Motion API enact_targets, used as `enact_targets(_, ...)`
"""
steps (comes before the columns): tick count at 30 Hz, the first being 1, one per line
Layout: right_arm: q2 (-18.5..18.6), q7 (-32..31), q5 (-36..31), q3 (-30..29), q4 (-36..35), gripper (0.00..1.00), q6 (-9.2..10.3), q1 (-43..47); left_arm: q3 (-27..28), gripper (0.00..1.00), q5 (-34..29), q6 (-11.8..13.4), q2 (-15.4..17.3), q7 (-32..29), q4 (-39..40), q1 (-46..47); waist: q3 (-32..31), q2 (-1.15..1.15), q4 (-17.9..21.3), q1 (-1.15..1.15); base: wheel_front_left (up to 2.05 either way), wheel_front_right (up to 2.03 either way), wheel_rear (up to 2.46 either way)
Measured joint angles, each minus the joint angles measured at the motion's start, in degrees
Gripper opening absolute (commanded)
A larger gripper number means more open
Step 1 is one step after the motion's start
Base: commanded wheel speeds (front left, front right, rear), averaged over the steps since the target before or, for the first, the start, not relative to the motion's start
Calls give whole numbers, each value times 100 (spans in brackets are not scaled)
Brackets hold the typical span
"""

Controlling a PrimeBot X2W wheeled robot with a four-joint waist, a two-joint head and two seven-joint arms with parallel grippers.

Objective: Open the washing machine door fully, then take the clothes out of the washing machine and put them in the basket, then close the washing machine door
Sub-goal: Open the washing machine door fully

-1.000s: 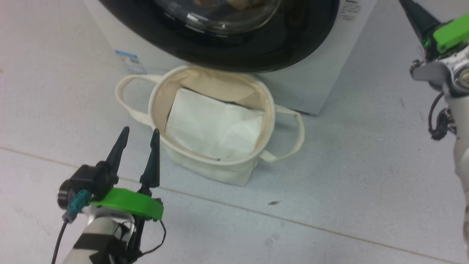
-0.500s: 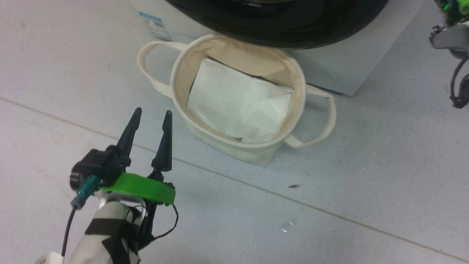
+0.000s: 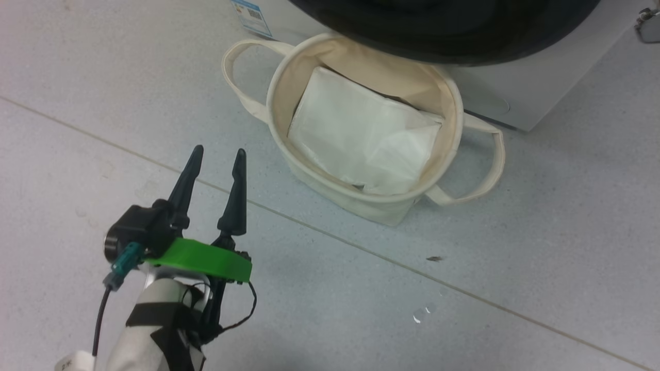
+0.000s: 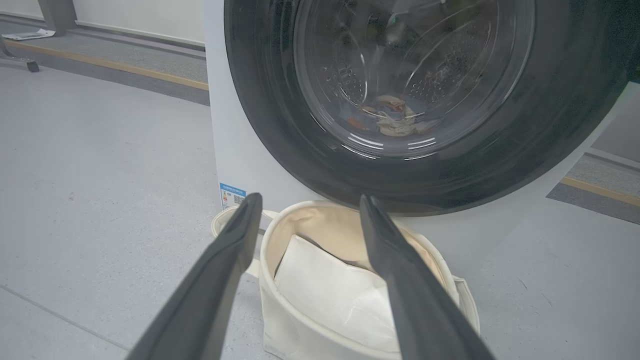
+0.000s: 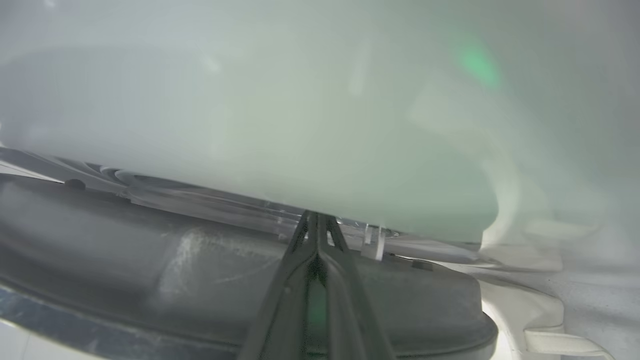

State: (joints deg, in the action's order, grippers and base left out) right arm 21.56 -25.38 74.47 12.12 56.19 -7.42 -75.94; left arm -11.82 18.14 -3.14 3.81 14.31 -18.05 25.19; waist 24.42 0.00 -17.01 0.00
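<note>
The washing machine (image 3: 521,98) stands at the top, white, with a small blue label (image 3: 250,11). The washing machine door (image 4: 280,125) covers its front, black rim and domed glass. Through the glass the clothes (image 4: 395,120) lie low in the drum as cream and orange-brown bits. Just before the machine, the basket (image 3: 277,98) holds a flat white sheet (image 3: 361,134). My left gripper (image 3: 217,154) hovers open and empty over the floor, left of the basket. My right gripper (image 5: 314,220) is shut, its tips at the seam between the door's rim and the white front.
A floor joint (image 3: 361,250) runs diagonally between my left gripper and the basket, with a small dark speck (image 3: 434,258) beside it. Far left of the machine there is a yellow floor strip (image 4: 110,65) and a dark stand foot (image 4: 25,64).
The head camera has turned, so the basket and machine sit further right and higher. The right wrist has slid almost out at the top right. The left gripper stays open.
</note>
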Motion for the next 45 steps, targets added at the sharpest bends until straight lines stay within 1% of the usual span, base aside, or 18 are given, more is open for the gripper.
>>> enact_targets(5,-3,-277,86,168,-191,0,1,148,105,100,-141,-100,-55,0,-92,-8,-154,0,2,0,0,0,0)
enact_targets(9,-42,-456,229,310,-522,0,1,575,199,100,-210,-145,-66,0,-170,-76,-369,0,56,0,0,0,0)
enact_targets(11,-146,-541,346,421,-783,0,1,918,263,100,-272,-164,-81,0,-199,-200,-555,0,123,0,0,0,0)
enact_targets(12,-146,-541,346,421,-783,0,1,918,263,100,-272,-164,-81,0,-199,-200,-555,0,123,0,0,0,0)
enact_targets(18,-489,-701,481,856,-1525,0,1,1595,366,100,-390,-201,-78,0,-263,-469,-957,0,233,0,0,0,0)
enact_targets(21,-705,-684,478,1169,-1856,0,0,1965,398,100,-436,-238,-71,0,-282,-576,-1158,0,264,0,0,0,0)
enact_targets(24,-846,-675,478,1443,-2140,0,0,2353,476,100,-447,-244,-55,0,-292,-707,-1358,0,276,0,0,0,0)
enact_targets(29,-1053,-388,470,1770,-2424,0,0,2799,559,100,-495,-243,-9,0,-310,-945,-1649,0,292,0,0,0,0)
enact_targets(32,-1269,-60,470,1861,-2436,0,0,2931,584,100,-495,-243,4,0,-315,-1047,-1781,0,295,0,0,0,0)
enact_targets(39,-1638,645,404,2457,-2435,0,0,3164,704,100,-495,-243,33,0,-314,-1121,-1863,0,259,0,0,0,0)
enact_targets(42,-1701,944,456,2706,-2432,0,0,3172,705,100,-495,-244,40,0,-315,-1120,-1840,0,220,1,0,0,0)
enact_targets(45,-1707,1299,655,2917,-2425,0,0,3170,694,100,-495,-246,37,0,-322,-1110,-1796,0,117,0,0,0,0)
